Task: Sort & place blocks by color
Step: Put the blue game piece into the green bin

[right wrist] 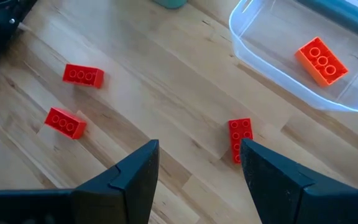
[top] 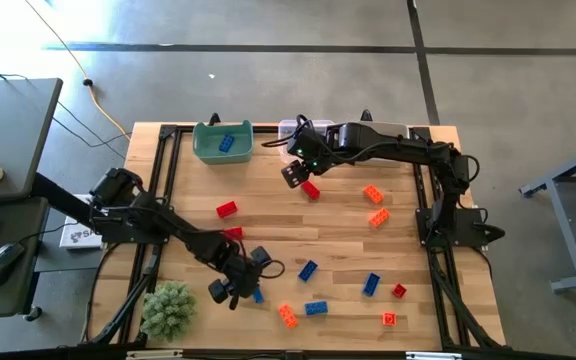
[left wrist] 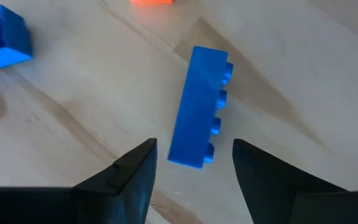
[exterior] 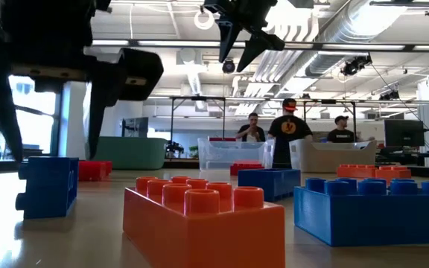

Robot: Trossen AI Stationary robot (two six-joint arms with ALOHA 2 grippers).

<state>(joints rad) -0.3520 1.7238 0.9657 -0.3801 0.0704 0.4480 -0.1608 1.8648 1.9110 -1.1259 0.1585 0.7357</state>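
Left hand [left wrist: 194, 165] low at lower centre of the tabletop [top: 268, 190], fingers spread, empty, straddling a blue brick [left wrist: 199, 107] lying on its side, apparently lined up to grip. Right hand [right wrist: 197, 168] upper centre, equally spread and empty, above a red brick [right wrist: 240, 138] near the clear bin [right wrist: 291, 81].

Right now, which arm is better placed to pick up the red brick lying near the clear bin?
The right arm. Its open claw hangs high over that red brick, beside the clear bin. The left claw is far off at the table's near side, open over a blue brick.
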